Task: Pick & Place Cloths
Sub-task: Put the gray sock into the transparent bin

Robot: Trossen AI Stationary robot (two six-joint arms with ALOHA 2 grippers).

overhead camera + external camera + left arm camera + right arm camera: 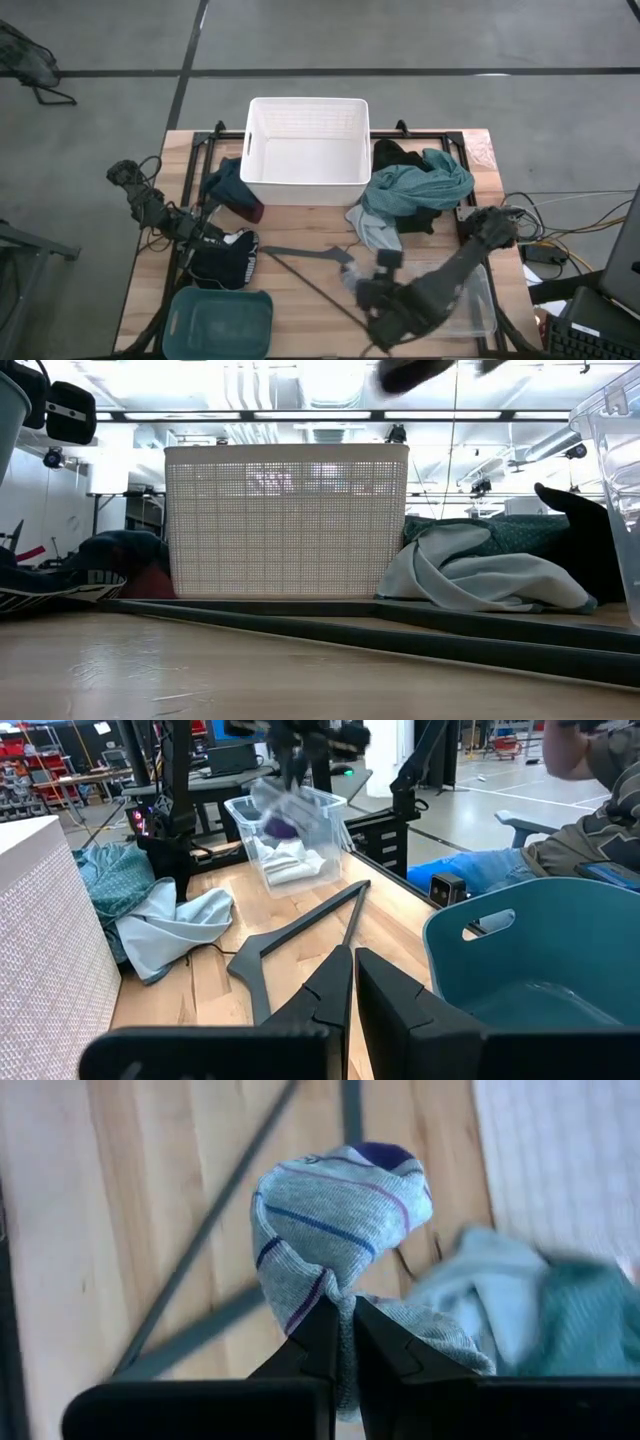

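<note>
At the tabletop's [300, 235] left edge the left gripper [352, 982] sits low with its jaws clenched together on nothing, just beside the dark navy garment with white print [228, 258]. A teal bin [220, 322] stands at the near-left corner, touching that garment's near side. A dark teal and maroon heap [232, 190] lies against the left wall of the white slatted basket [307, 150], which takes up the far middle of the tabletop.

The widest bare wood lies in front of the basket — crossed only by the thin grey hanger [305, 258], whose long bar runs diagonally toward the near edge.

Right of the basket, a teal cloth [420, 185] and a pale-blue piece [375, 225] are piled over a black garment [400, 155], reaching close to the right edge. A clear plastic box [470, 300] sits at the near-right corner with small white pieces [285, 868] inside.

The right gripper [343, 1335] hovers above the tabletop near the hanger, between the bare middle and the clear box — its jaws grasping a small pale-blue striped sock [335, 1205], which bunches directly past the fingertips.
</note>
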